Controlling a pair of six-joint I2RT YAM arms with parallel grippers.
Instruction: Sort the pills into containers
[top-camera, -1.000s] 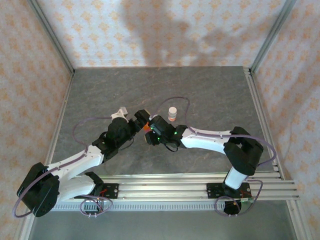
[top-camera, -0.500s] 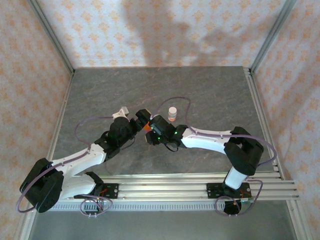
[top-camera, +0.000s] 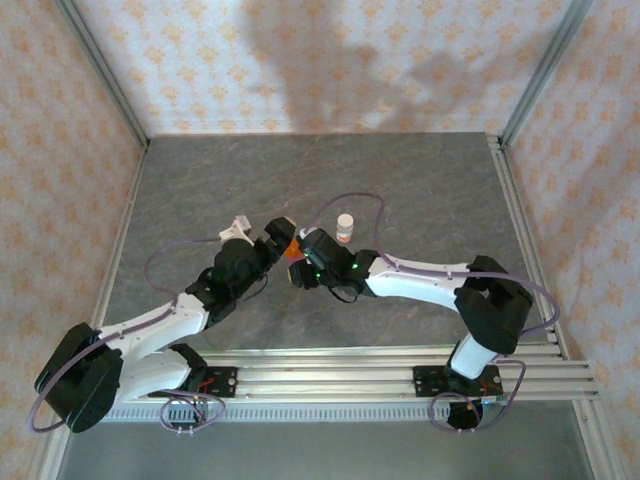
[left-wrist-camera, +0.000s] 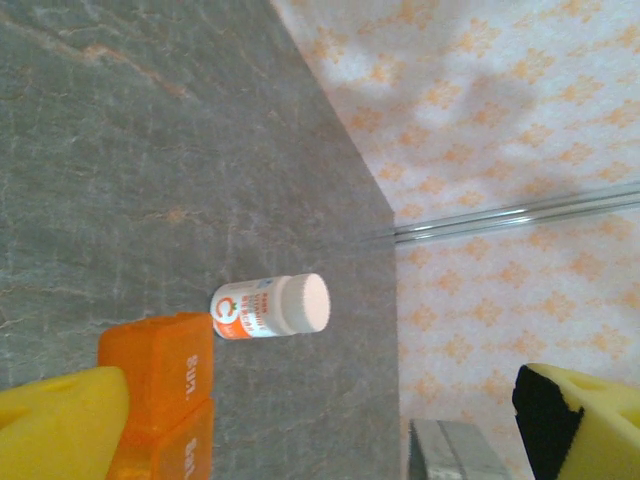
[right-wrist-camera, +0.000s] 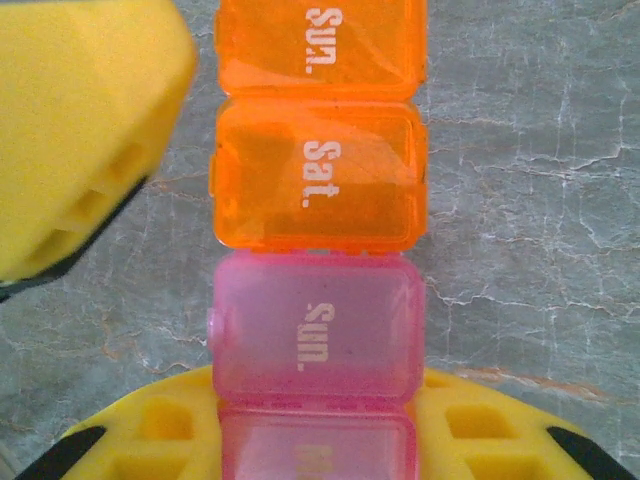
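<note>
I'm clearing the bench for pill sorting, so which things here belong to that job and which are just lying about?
Belongs to the job:
- pill strip, orange and pink cells
- right gripper, shut on the strip's pink end
- left gripper, open, by the orange end

Lying about:
- white bottle with an orange band, standing apart from the strip, untouched; contents cannot be seen

The strip (right-wrist-camera: 318, 230) is held above the table (top-camera: 420, 190), near its middle, between the two grippers. The right gripper (right-wrist-camera: 318, 445) clasps one end cell from both sides. The left gripper (top-camera: 277, 238) sits just beside the other end. The bottle (top-camera: 345, 227) stands behind and right of the strip, apart.
</note>
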